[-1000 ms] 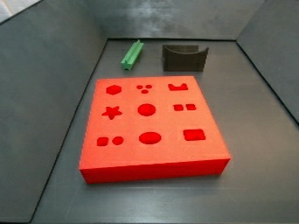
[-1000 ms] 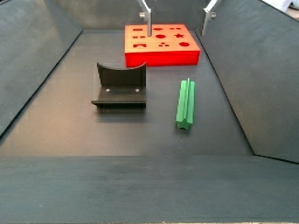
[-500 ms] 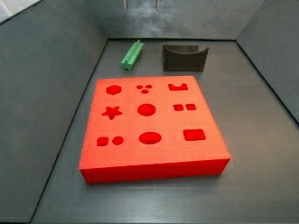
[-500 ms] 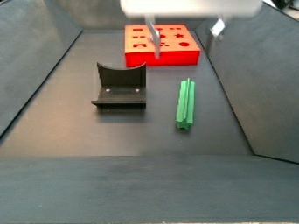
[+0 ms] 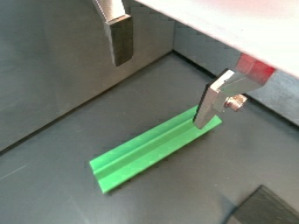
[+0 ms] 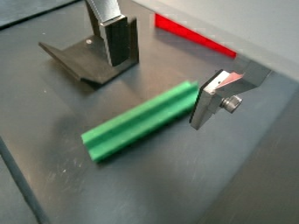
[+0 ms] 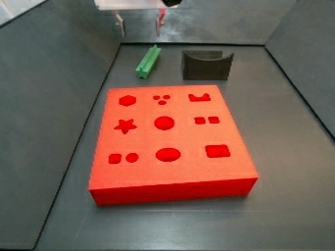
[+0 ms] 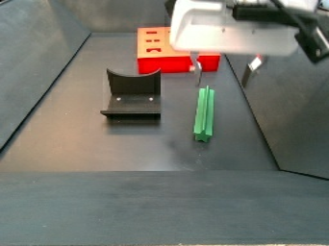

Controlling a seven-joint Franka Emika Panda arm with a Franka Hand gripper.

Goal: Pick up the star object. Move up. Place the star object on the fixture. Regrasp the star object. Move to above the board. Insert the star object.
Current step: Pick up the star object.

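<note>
Star object [image 8: 205, 112] flat on the floor, right of centre in a side view.
Open gripper [image 5: 163, 74] hangs above its far end, fingers [image 5: 121, 39] spread and holding nothing; fixture [image 8: 131, 94] sits to its left, board [image 7: 167, 139] fills centre of a side view.

A dark grey floor [image 7: 295, 201] is seen in both side views, enclosed by sloped grey walls [image 7: 53, 83]. A seam is seen across the near floor [image 8: 129, 171]. The gripper [image 5: 163, 92] is held well above this floor
</note>
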